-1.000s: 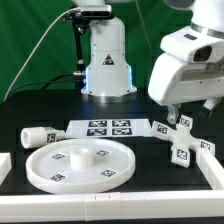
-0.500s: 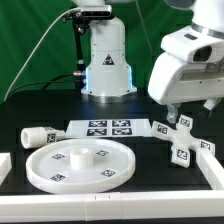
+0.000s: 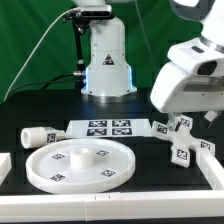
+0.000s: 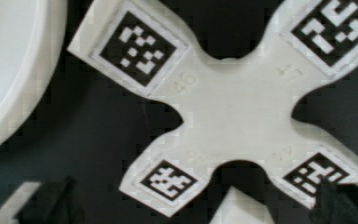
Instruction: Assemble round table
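- The marker board [image 3: 108, 128] lies flat on the table [image 3: 150, 170]. It serves as the reference for all positions below.
- The round disc [image 3: 80, 163] lies flat on the camera side of the marker board, close to it. Its rim faces up, and the central hub [image 3: 82, 153] points straight up.
- The leg [image 3: 35, 136] lies on its side just off the marker board's end at the exterior view's left. Its long axis runs roughly along the board's length, and a tag shows at the end nearer the board.
- The cross-shaped base [image 3: 180, 140] lies flat just off the marker board's opposite end, at the exterior view's right.
- In the wrist view the cross-shaped base has four arms spread as an X, with no single long axis. Each arm carries a tag near its tip.
- The pincer [image 3: 188, 112] hangs directly above the cross-shaped base and hides part of it in the exterior view.
- Finger spacing is visible in the wrist view, so the pincer can be told to be open.
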### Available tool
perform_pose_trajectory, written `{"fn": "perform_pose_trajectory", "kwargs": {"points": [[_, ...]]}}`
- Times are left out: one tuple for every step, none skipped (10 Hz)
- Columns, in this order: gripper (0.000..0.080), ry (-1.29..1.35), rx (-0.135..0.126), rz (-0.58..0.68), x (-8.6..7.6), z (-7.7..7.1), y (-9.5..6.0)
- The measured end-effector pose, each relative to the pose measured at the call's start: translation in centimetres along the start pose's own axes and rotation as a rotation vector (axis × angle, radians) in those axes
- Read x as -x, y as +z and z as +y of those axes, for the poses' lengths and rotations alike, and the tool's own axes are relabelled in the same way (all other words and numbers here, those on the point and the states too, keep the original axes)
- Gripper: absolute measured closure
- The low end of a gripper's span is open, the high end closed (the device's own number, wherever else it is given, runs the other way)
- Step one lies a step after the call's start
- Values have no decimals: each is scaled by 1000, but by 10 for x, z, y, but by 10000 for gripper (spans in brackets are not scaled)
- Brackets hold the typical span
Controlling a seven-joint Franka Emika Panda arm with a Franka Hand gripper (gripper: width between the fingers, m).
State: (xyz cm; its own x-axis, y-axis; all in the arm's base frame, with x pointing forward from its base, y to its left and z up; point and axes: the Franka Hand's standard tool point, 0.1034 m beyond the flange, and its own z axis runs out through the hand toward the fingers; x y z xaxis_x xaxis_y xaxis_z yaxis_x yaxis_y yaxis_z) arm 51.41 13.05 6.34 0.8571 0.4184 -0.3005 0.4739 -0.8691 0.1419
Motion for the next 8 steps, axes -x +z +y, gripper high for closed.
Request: {"fn": "perform_pose_trajectory", "kwargs": {"points": [[150, -1, 0, 0, 0, 0, 0], [150, -29, -1, -11, 2, 1, 3], [150, -136, -5, -68, 6, 4, 10], [150, -202, -9, -86, 4, 2, 14], [150, -243, -14, -93, 4, 0, 18], [150, -236, -14, -91, 4, 0, 18], [150, -237, -14, -91, 4, 0, 18], [150, -237, -14, -92, 4, 0, 18]]}}
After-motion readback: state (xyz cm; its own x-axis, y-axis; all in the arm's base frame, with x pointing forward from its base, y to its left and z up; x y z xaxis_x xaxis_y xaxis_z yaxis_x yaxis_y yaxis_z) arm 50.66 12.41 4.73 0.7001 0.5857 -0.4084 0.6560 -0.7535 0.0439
